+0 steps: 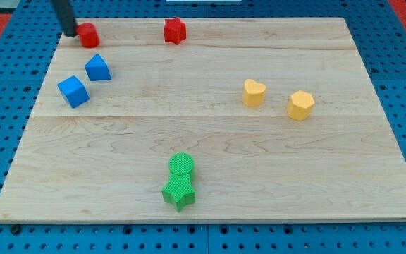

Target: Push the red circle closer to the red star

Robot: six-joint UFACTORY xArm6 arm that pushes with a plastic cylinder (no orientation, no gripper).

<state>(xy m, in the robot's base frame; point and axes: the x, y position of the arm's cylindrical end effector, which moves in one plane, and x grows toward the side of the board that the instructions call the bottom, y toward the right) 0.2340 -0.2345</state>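
The red circle (89, 34) lies near the board's top left corner. The red star (175, 31) lies to its right along the top edge, a clear gap between them. My tip (71, 32) rests on the board just left of the red circle, touching or almost touching its left side. The dark rod rises from there out of the view's top.
Two blue blocks (98, 68) (72, 92) lie below the red circle at the left. Two yellow blocks (254, 92) (301, 105) lie at the right of the middle. A green circle (182, 166) and a green star (178, 191) touch near the bottom edge. The wooden board (217, 148) sits on a blue pegboard.
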